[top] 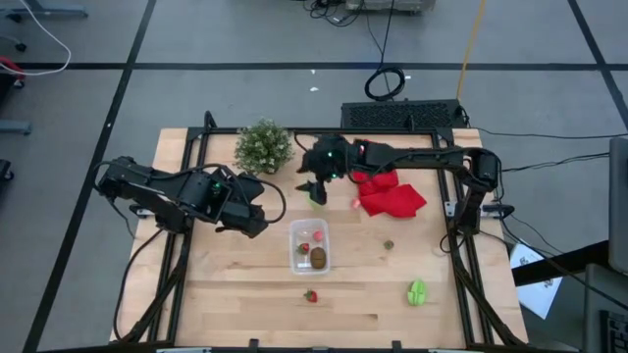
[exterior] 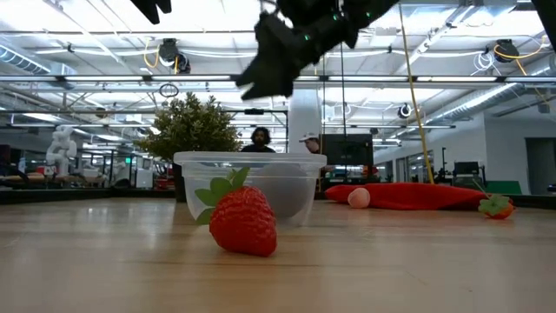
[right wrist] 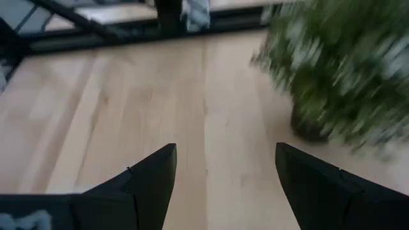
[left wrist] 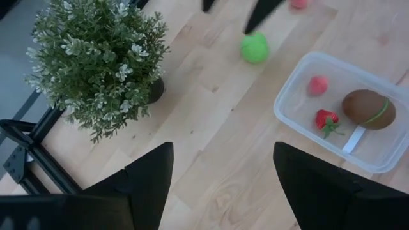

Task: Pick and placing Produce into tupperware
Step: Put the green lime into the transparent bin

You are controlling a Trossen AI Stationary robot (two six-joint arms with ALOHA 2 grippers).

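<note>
The clear tupperware (top: 310, 245) stands at the table's middle. It holds a brown oval (left wrist: 367, 108), a strawberry (left wrist: 326, 119) and a pink piece (left wrist: 318, 84). A round green piece (top: 317, 195) lies on the wood just beyond it. My right gripper (top: 312, 184) hangs open above that piece, empty, and its wrist view shows bare wood (right wrist: 225, 147). My left gripper (top: 253, 214), also open and empty (left wrist: 223, 148), waits left of the tub. Loose on the table are a strawberry (top: 311, 295), a green piece (top: 417, 291), a pink piece (top: 354, 203) and a small dark piece (top: 389, 244).
A bushy potted plant (top: 263, 145) stands near the far edge, close to my right gripper. A red cloth (top: 391, 191) lies right of the gripper, under its arm. In the low view, the near strawberry (exterior: 243, 222) sits before the tub (exterior: 250, 187). Bare wood lies along the near edge.
</note>
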